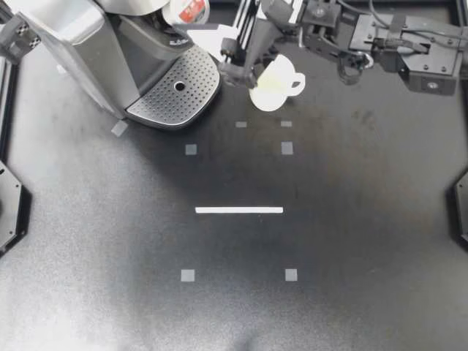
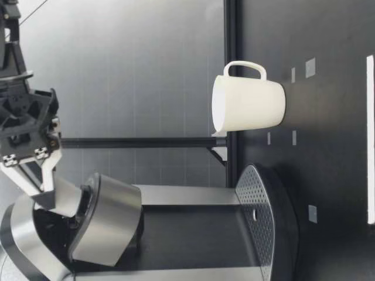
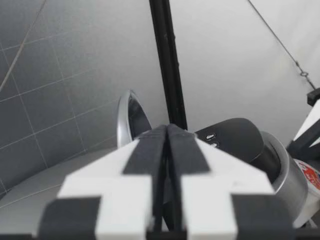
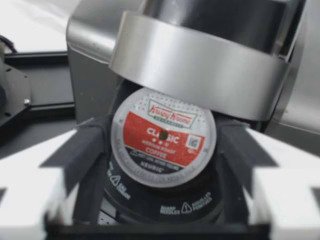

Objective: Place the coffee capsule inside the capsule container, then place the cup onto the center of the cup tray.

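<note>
The red-and-white coffee capsule (image 1: pixel 193 9) (image 4: pixel 164 137) is just above the capsule container of the coffee machine, under its raised silver lid (image 4: pixel 200 60). My right gripper (image 1: pixel 190 20) (image 4: pixel 164 155) holds it, with its fingers (image 4: pixel 92 150) on either side of the capsule, close to its rim. In the low view it hangs over the machine's open top (image 2: pixel 45 175). The white cup (image 1: pixel 274 86) (image 2: pixel 249 105) stands upright on the table beside the machine's perforated cup tray (image 1: pixel 174 91) (image 2: pixel 261 205). My left gripper (image 3: pixel 166 131) is shut on nothing behind the lid, and only part of that arm (image 1: pixel 13 35) is visible from above.
The coffee machine (image 1: pixel 95 51) fills the table's back left. The right arm (image 1: pixel 380 44) stretches along the back edge, passing over the cup. A white tape line (image 1: pixel 239 210) and small grey squares mark the middle of the black table.
</note>
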Robot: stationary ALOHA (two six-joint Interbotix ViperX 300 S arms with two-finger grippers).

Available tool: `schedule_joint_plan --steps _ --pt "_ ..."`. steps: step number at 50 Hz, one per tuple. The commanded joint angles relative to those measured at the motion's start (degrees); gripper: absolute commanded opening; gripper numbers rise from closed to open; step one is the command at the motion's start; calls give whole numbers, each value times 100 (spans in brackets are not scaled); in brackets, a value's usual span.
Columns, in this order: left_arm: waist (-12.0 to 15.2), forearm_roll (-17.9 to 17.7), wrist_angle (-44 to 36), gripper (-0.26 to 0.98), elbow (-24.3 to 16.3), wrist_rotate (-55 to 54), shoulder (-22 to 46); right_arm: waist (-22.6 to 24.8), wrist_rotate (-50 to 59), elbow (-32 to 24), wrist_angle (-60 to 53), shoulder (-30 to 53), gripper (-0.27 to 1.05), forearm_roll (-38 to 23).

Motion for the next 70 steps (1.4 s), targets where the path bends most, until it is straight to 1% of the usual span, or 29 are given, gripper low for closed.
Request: schedule_joint_plan --steps 1,5,7,23,32,40,50,55,60,67,70 --pt "18 9 9 7 -62 0 9 18 18 -211 -26 -44 70 0" --pt "9 18 9 7 -62 -9 9 18 9 -229 -18 9 78 -9" --pt "9 18 9 7 -62 -9 9 18 9 -229 -18 35 79 0" --pt "9 9 9 7 -62 -9 9 18 26 -264 -9 18 79 0" --pt "9 18 18 7 -62 -9 9 18 35 -105 9 -158 79 -9" --pt "9 18 308 7 -26 -18 9 18 26 185 -114 -492 79 0" --pt "18 18 536 7 44 -18 18 18 53 694 -334 -905 79 18" --pt "9 26 765 7 70 -141 18 26 97 1002 -510 -1160 79 35" --pt "18 132 1178 7 149 -343 62 53 193 1415 -791 -1485 78 70" --pt "26 290 1573 7 193 -510 193 211 360 1960 -1459 -1837 71 70" --pt "141 334 1608 7 185 -598 299 281 448 2171 -1767 -1951 66 70"
